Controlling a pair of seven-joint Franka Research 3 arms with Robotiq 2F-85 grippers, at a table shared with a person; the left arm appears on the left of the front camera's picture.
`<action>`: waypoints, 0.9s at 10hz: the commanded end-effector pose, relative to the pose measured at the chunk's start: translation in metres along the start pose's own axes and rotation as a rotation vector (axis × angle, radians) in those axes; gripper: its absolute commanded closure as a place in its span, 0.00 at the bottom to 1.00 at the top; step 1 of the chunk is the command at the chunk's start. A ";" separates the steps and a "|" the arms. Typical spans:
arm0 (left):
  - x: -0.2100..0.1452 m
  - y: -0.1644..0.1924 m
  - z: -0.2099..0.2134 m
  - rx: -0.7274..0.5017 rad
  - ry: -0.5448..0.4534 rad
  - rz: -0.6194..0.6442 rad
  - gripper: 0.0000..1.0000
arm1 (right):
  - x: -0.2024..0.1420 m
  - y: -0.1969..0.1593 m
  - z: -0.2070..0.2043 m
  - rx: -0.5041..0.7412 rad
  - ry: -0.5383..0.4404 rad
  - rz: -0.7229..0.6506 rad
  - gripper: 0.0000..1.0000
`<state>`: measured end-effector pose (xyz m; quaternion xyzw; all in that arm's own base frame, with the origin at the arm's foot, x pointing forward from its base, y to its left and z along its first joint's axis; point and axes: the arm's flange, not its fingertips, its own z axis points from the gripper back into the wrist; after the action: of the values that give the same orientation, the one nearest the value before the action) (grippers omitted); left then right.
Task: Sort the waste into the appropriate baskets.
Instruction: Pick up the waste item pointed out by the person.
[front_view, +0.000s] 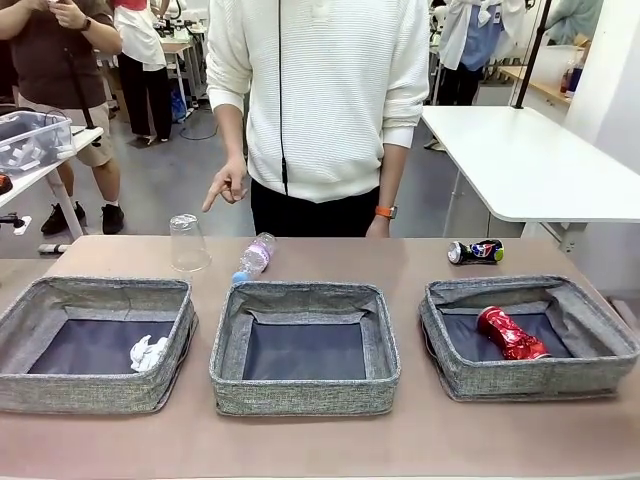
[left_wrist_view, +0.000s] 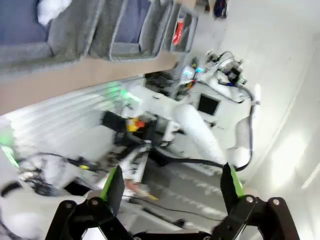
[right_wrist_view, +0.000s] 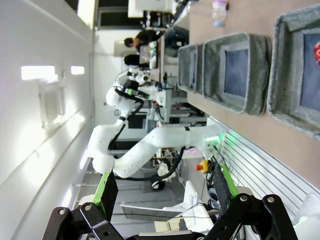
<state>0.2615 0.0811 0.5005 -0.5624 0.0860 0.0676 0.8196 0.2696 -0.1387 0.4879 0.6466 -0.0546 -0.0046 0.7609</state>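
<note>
The left hand (left_wrist_view: 171, 181) was wide open with nothing in it. In its own view it hung away from the table (front_view: 320, 445), high up, and the baskets were far off in the upper left of the frame. I think it was moving, open so it could grab the next thing.

In the front view, the left basket (front_view: 100, 290) sat at the lower left. The paper ball (front_view: 148, 353) lay inside it, near its right wall, so this looked like the paper basket. Just behind that basket the cup (front_view: 188, 243) stood upside down on the table, not yet sorted. Above it, the person's hand (front_view: 228, 187) pointed one finger down toward the cup and the bottle (front_view: 254, 257), maybe to show what to pick next. The bottle lay on its side just behind the middle basket (front_view: 300, 292), with its blue cap toward the back rim. That basket held nothing. I think it was for plastic, since both plastic things lay close by.

At the right, the blue can (front_view: 475, 251) lay on the table just behind the right basket (front_view: 520, 286). The red can (front_view: 511, 334) lay inside that basket, so cans seemed to go there, and the blue one was near its place.

The right hand (right_wrist_view: 164, 177) was open too, holding nothing, off past the table's edge.
</note>
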 end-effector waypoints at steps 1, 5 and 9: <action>0.070 -0.007 -0.002 0.105 -0.040 -0.663 0.00 | 0.000 0.002 -0.001 0.009 -0.013 0.014 0.00; 0.166 -0.037 -0.009 0.045 -0.320 -0.958 0.00 | 0.000 0.002 -0.001 0.009 -0.013 0.014 0.00; 0.174 -0.041 -0.006 0.068 -0.324 -0.861 0.00 | 0.000 0.002 -0.001 0.009 -0.013 0.014 0.00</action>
<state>0.4573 0.0667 0.4925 -0.5090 -0.2865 -0.1856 0.7902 0.2693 -0.1389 0.4880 0.6465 -0.0552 -0.0046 0.7609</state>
